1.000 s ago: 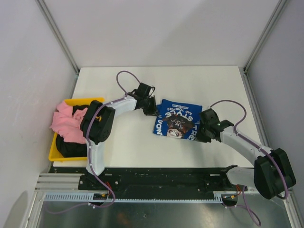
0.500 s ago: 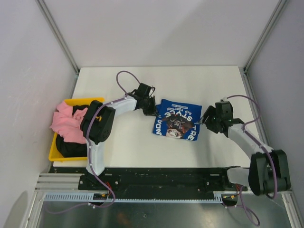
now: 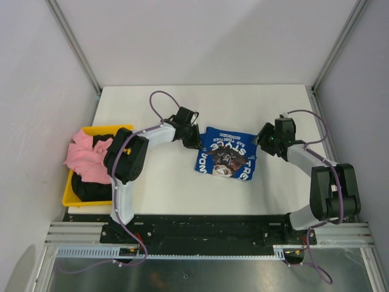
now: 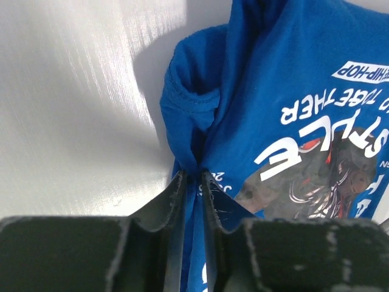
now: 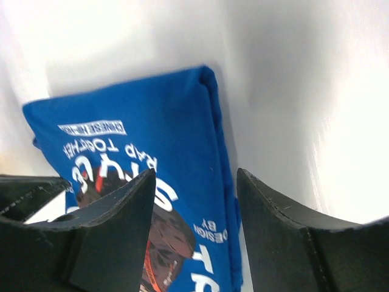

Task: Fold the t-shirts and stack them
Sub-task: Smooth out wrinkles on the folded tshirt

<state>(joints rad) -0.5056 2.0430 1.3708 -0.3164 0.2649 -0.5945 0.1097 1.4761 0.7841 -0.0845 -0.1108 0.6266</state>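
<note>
In the top external view, the left arm is bent at its elbow beside the yellow bin (image 3: pixel 68 194), and its forearm is stretched rightward over the table (image 3: pixel 243 103), so that the left gripper (image 3: pixel 196 141) is set at the far left corner of the blue t-shirt (image 3: pixel 226 155). The right arm is folded back on itself, with the right gripper (image 3: pixel 262 137) pointed leftward just beside the shirt's far right corner. The shirt is laid flat as a folded, nearly square panel between the two grippers, slightly tilted, its lines of white lettering running from one gripper toward the other and read upside down from above. The pink t-shirt (image 3: pixel 85 155) and the black t-shirt (image 3: pixel 91 187) are heaped in the bin, well behind the left jaws. In the left wrist view, the jaws are seen just opening at a bunched blue fold, the printed panel spreading ahead and to their right. In the right wrist view, the jaws are held wide apart with nothing between them, and the shirt's edge is seen just ahead of them.
</note>
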